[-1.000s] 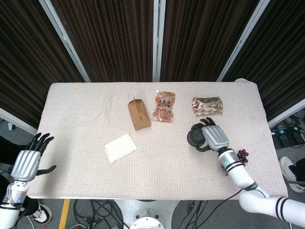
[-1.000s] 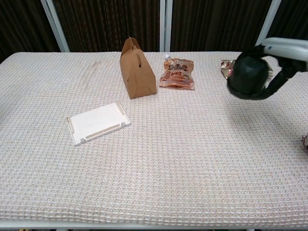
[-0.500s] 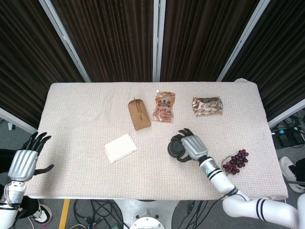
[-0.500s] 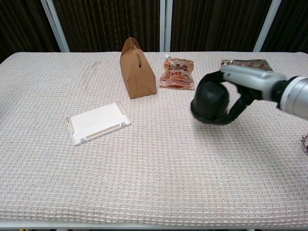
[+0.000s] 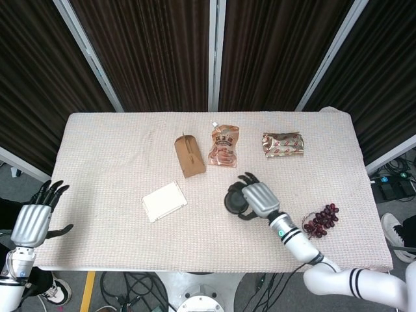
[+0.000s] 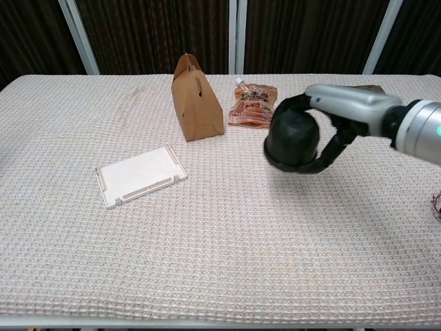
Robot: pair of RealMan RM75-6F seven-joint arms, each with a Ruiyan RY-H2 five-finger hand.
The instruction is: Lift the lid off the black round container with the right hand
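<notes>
So the black round container (image 6: 293,141) sat in my right hand (image 5: 255,198), my dark fingers (image 6: 329,153) curled around its side and lower rim while the silver back of the hand lay to the right of it. From the chest view it hung clear of the table (image 6: 220,227), tipped somewhat, with its wider rim low and toward the camera; I could not tell where the lid met the body, since the whole thing read as one dark shape. From the head view the container (image 5: 235,199) showed just at the left of my hand, over the middle of the cloth, a little right of centre.

Nearest beyond it lay the orange snack pouch (image 6: 253,106), flat on the cloth behind the container, and just left of that the brown paper box (image 6: 196,99) stood upright with its peaked top. The white flat tray (image 6: 140,175) lay well apart toward my left side, nearer the front edge. A foil packet (image 5: 283,143) rested near the far right part of the table, and a bunch of dark grapes (image 5: 321,220) lay close to my right forearm, near the front right.

My left hand (image 5: 36,219) hung off the table's left edge, holding nothing, its fingers spread apart and pointing forward.
</notes>
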